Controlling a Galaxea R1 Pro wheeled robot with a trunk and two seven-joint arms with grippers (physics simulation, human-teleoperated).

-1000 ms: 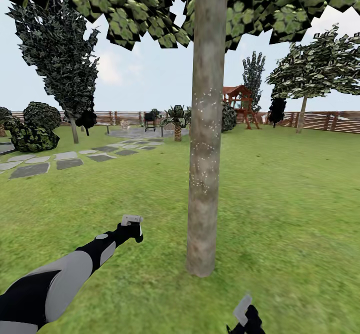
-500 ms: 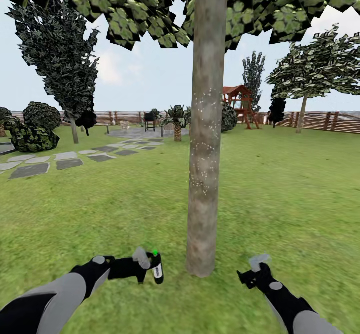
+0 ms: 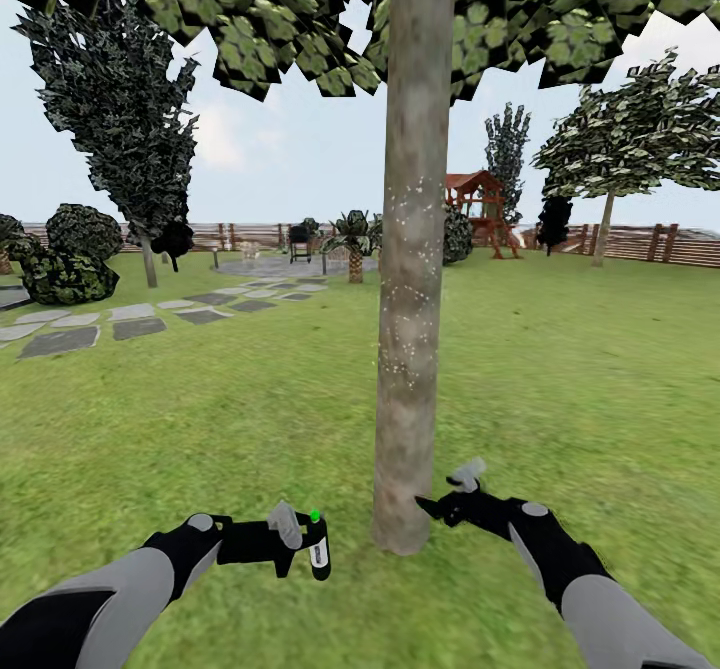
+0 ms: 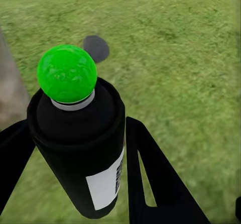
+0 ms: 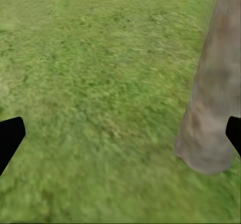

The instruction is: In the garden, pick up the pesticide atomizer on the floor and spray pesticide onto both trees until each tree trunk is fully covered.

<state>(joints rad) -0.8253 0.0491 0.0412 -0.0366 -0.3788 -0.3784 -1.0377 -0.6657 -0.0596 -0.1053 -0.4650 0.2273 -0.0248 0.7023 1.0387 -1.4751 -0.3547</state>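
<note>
Swinging in beside the mottled grey-brown tree trunk (image 3: 410, 279), the spread right hand (image 3: 447, 494) nears it while the left hand (image 3: 300, 539) pinches the dark green-capped pesticide atomizer (image 3: 317, 546), seemingly ready for spraying low.

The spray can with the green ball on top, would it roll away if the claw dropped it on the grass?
Probably a little. The spray can looks round and smooth, so on its side it could roll, though the grass would likely stop it soon. It seems stiff, not squishy: the left claw pinches it and its shape holds. Standing upright, it might tip.
</note>
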